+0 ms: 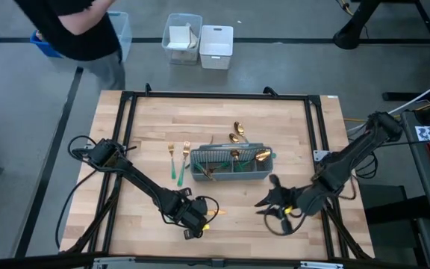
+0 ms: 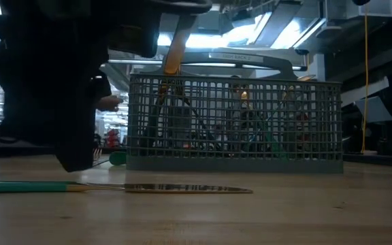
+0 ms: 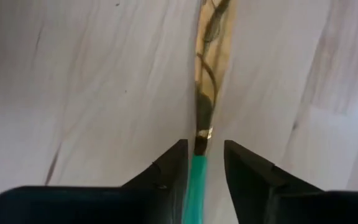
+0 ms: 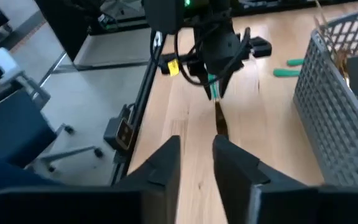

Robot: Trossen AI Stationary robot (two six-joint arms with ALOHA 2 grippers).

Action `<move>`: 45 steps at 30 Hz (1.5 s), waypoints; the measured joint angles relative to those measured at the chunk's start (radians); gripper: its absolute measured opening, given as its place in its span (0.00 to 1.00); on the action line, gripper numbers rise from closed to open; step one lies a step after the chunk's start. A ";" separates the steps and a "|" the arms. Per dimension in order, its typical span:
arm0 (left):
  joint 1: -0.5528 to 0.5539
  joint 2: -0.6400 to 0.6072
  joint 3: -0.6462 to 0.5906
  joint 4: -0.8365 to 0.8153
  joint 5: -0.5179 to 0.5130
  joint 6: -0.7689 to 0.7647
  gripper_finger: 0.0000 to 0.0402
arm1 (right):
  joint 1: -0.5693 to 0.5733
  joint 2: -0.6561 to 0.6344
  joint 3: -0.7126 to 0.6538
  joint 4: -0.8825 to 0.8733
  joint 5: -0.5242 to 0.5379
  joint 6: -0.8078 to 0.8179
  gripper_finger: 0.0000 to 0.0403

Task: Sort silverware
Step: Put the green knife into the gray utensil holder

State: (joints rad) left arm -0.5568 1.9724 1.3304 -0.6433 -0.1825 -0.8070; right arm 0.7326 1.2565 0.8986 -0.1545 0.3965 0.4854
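Observation:
A gold knife with a teal handle [image 2: 148, 188] lies flat on the wooden table near its front edge. My left gripper [image 3: 204, 146] points down over it, open, with one finger on each side of the handle. The grey mesh caddy [image 1: 230, 166] stands mid-table and holds several gold pieces. Two forks [image 1: 178, 158] lie to its left, and spoons [image 1: 237, 133] lie beyond it. My right gripper [image 4: 196, 142] hovers open in front of the caddy's right end, with nothing between its fingers. It faces my left gripper [image 4: 219, 50]. My left gripper's fingers stand on either side of the knife's teal handle [image 3: 197, 186], close to where the handle meets the blade. They come from above and lie across the knife. One finger [image 3: 173, 165] is right beside the handle; whether it touches it, I cannot tell. The knife lies on the table.
A black frame rail [image 1: 125, 149] runs around the tabletop. Two white bins [image 1: 200, 43] stand on the floor past the far edge. A person [image 1: 80, 30] stands at the far left. Bare wood lies between the two grippers.

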 joint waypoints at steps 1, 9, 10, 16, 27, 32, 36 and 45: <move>0.000 0.000 0.000 -0.008 0.000 0.001 0.25 | 0.000 0.027 0.000 0.030 0.014 -0.015 0.27; 0.000 0.039 0.001 0.000 0.015 0.060 0.24 | -0.088 0.255 0.000 0.230 0.021 -0.071 0.31; 0.000 0.045 0.002 0.000 0.022 0.061 0.23 | -0.102 0.280 0.000 0.245 0.014 -0.072 0.31; 0.002 0.066 0.006 -0.001 0.039 0.056 0.15 | -0.176 0.414 -0.001 0.325 -0.049 -0.063 0.31; 0.003 0.070 0.003 0.007 0.035 0.082 0.07 | -0.212 0.547 -0.001 0.343 -0.103 0.033 0.30; 0.005 0.070 0.000 0.030 0.023 0.077 0.07 | -0.210 0.570 0.000 0.340 -0.103 0.042 0.30; 0.004 0.071 -0.001 0.048 -0.013 0.076 0.05 | -0.210 0.571 0.000 0.341 -0.103 0.045 0.30; 0.002 0.072 0.000 0.064 -0.103 0.134 0.07 | -0.210 0.571 0.000 0.341 -0.113 0.087 0.30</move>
State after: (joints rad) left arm -0.5545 2.0445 1.3308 -0.5795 -0.2858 -0.6729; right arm 0.5228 1.8278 0.8982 0.1867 0.2833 0.5729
